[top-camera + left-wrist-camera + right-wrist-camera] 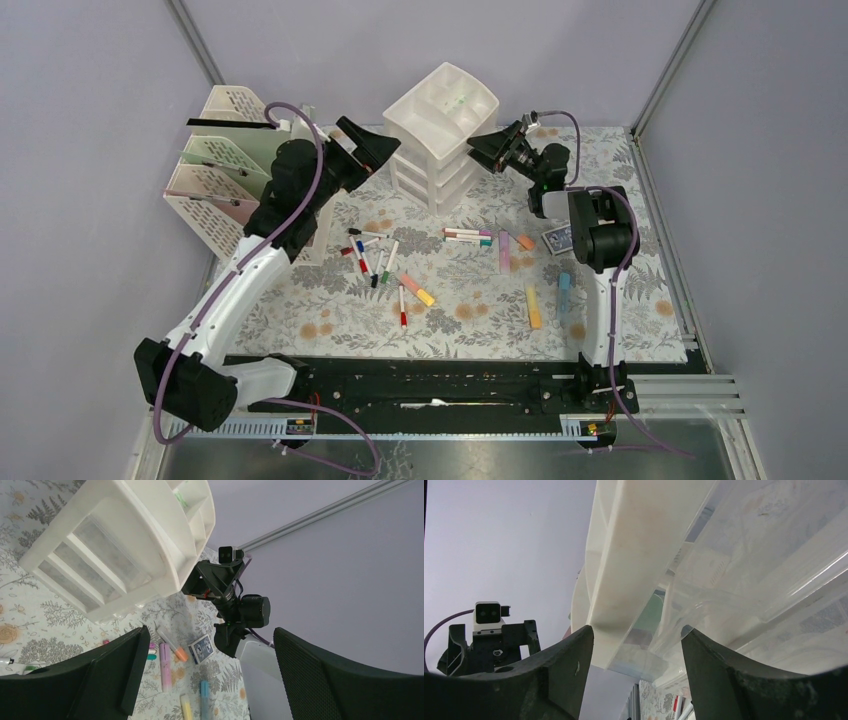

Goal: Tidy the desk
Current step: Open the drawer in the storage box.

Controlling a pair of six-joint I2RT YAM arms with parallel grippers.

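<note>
- The table (460,290), covered in a pale cloth printed with grey ferns and orange flowers, fills the space between the metal rails. Everything else stands or lies on it.
- The left arm (245,275) reaches from its base at the near left up towards the far middle. The right arm (603,250) rises along the right side and bends left at the top.
- A cream lattice file rack (215,175) stands at the far left corner, with pale green and pink sheets in its slots.
- A white drawer unit (440,135) stands at the far middle. It has clear drawer fronts and an open compartment tray on top, with a small green thing in one compartment.
- The left tool (210,631) hangs above the cloth between the file rack and the drawer unit. Its jaws are spread wide with nothing between them.
- The right tool (634,630) is at the drawer unit's upper right corner, its jaws apart. The white tray edge and a clear drawer show in the gap. I cannot tell whether the fingers (569,660) touch the plastic.
- A blue card box (558,238) lies just beside the right arm.
- Pink (504,250), yellow (533,305) and blue (564,290) highlighters lie right of centre, apart from one another.
- A loose scatter of thin markers (375,255) lies left of centre, and a short row of pens (467,236) lies in front of the drawer unit.
</note>
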